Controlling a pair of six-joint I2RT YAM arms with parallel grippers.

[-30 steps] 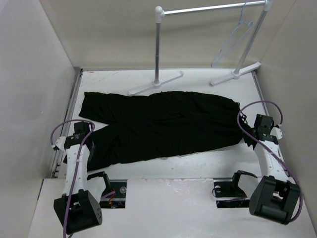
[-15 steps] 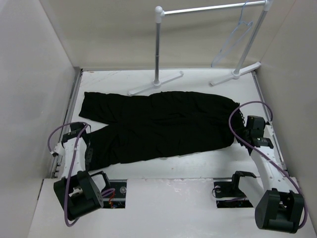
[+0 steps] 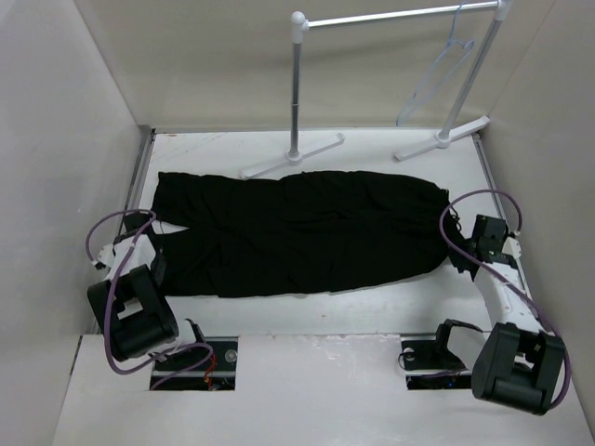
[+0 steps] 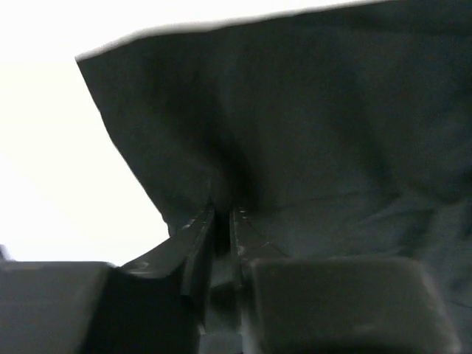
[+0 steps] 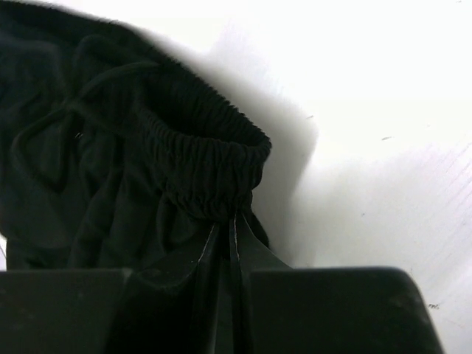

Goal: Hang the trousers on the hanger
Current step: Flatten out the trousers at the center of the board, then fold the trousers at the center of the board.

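The black trousers [image 3: 297, 232] lie flat across the white table, waistband to the right, leg ends to the left. My left gripper [image 3: 156, 263] is shut on the near leg's hem; the left wrist view shows the cloth [image 4: 295, 133] pinched between the jaws of the left gripper [image 4: 221, 214]. My right gripper [image 3: 457, 249] is shut on the elastic waistband [image 5: 214, 166], as the right wrist view shows at the right gripper [image 5: 225, 221]. The pale hanger [image 3: 435, 76] hangs on the rack at the back right, far from both grippers.
The white tube garment rack [image 3: 390, 17] stands at the back, its two feet [image 3: 293, 156] resting on the table just behind the trousers. Beige walls close in left, right and back. Purple cables loop at both wrists.
My left gripper has pulled the near leg hem back toward the other leg, so the near leg lies straighter. The right gripper shifted slightly while holding the waistband.
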